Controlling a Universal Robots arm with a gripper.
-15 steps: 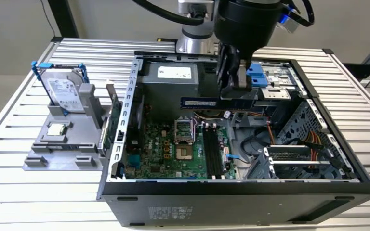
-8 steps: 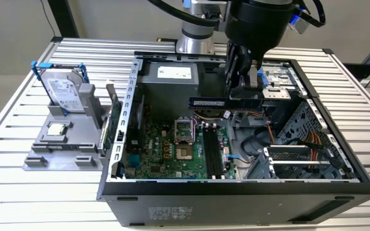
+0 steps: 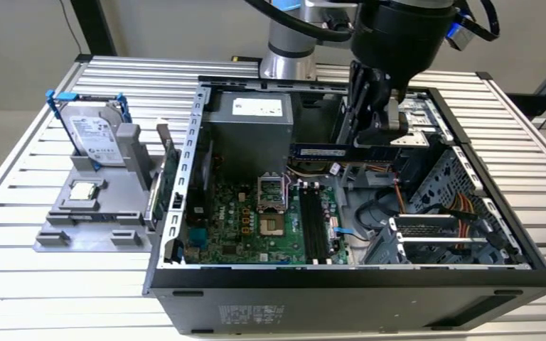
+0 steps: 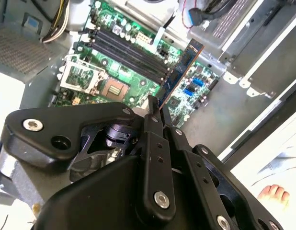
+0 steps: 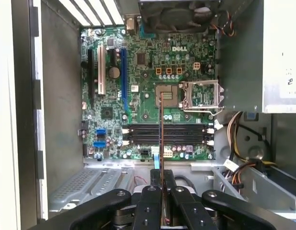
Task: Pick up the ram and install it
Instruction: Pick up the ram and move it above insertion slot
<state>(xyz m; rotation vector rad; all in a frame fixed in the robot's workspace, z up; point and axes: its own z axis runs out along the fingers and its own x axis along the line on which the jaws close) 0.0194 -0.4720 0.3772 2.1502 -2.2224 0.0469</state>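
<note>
Gripper (image 5: pixel 162 178) fingers closed on the ram (image 5: pixel 161 129), edge-on in first wrist view, crosswise over the memory slots (image 5: pixel 186 135). Second wrist view: same pinch, ram (image 4: pixel 181 72) clear above motherboard (image 4: pixel 133 91), likely for clearance. Exterior view: ram (image 3: pixel 335 151) at twelve o'clock of slots, unseated.

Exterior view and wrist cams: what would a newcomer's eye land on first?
The gripper is shut on the ram, holding it on edge above the motherboard inside the open computer case. In the first wrist view the ram appears as a thin edge-on line crossing the empty memory slots. On the exterior view's left, a hard drive stands upright in a grey holder.
</note>
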